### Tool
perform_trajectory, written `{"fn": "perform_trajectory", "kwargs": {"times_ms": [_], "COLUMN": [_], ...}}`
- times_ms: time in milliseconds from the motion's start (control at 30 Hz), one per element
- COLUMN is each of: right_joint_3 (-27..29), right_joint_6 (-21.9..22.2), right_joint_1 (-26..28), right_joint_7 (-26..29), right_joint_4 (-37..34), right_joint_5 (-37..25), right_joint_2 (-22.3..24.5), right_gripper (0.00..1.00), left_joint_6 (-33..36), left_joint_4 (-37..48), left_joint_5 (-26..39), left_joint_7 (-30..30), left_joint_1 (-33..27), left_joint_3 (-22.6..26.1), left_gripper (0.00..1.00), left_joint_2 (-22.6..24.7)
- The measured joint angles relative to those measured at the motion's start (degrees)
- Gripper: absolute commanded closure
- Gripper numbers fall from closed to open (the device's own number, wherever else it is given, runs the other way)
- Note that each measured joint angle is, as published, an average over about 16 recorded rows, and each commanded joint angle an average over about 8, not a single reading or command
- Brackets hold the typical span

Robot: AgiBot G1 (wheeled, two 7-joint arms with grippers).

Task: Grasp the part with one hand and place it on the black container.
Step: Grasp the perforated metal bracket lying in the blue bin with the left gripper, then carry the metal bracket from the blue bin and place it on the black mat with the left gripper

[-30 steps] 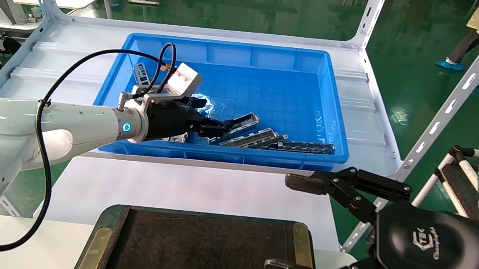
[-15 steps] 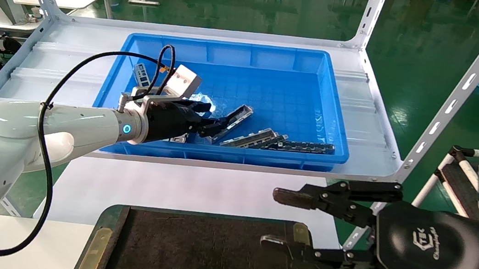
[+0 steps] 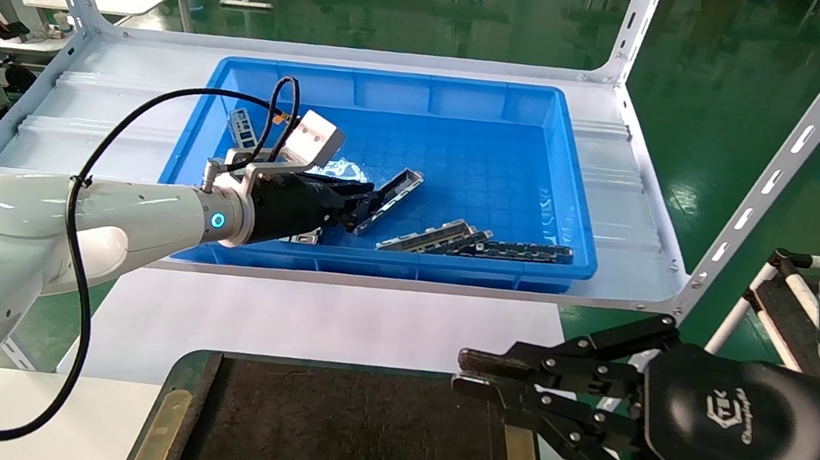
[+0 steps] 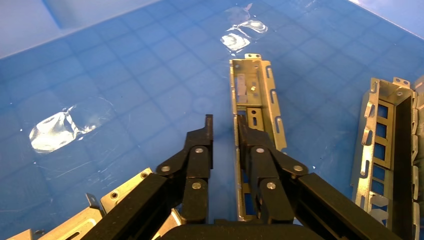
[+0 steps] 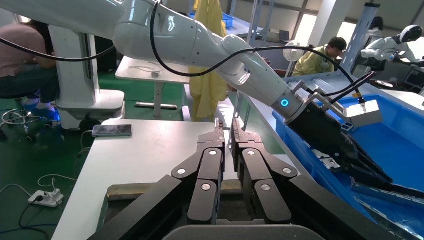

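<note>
My left gripper (image 3: 363,212) is inside the blue bin (image 3: 398,78), closing on the part (image 3: 392,188). This is a long grey channel strip with cutouts, lying on the bin floor. In the left wrist view the gripper (image 4: 223,125) straddles one raised side edge of the part (image 4: 255,95), with one finger inside the channel. My right gripper (image 3: 461,371) is shut and empty, hovering over the right edge of the black container (image 3: 350,444). It also shows in the right wrist view (image 5: 226,129). The black container lies at the table's front.
Several more channel strips (image 3: 471,244) lie along the bin's near wall, also seen in the left wrist view (image 4: 387,150). Flat silver plates (image 3: 243,125) lie at the bin's left. Clear plastic wrap (image 3: 335,167) lies behind the left gripper. White rack uprights (image 3: 783,160) stand at the right.
My left gripper has nearly closed on one strip and drawn it back to the left, turning it. My right gripper has closed from wide open to shut.
</note>
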Motion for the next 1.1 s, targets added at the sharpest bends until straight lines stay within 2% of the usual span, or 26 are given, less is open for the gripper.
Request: {"fn": "perform_trajectory", "kwargs": {"times_ms": [267,467,833,1100], "right_joint_3": [-0.03,-0.05,-0.09,-0.11], "right_joint_6": [0.01,0.02,0.04,0.05], "right_joint_1": [0.01,0.01,0.02,0.03], "right_joint_7": [-0.01,-0.02,-0.04,-0.06], "right_joint_4": [0.00,0.00,0.00,0.00], "right_joint_5": [0.02,0.03,0.06,0.08], "right_joint_2": [0.01,0.02,0.04,0.05], "right_gripper": [1.00,1.00,1.00,1.00], "left_joint_6": [1.26,5.55,26.14,39.78], "left_joint_4": [-0.27,-0.68,-2.56,-4.02], "left_joint_5": [-0.94,-2.29,-6.91,-9.52], "left_joint_7": [0.59,1.83,5.91,7.86], "left_joint_1": [-0.69,-2.01,-3.82,-2.22], "left_joint_3": [0.45,0.10,-2.08,-3.11], "left_gripper": [1.00,1.00,1.00,1.00], "left_joint_2": [-0.42,-1.74,-7.47,-11.21]}}
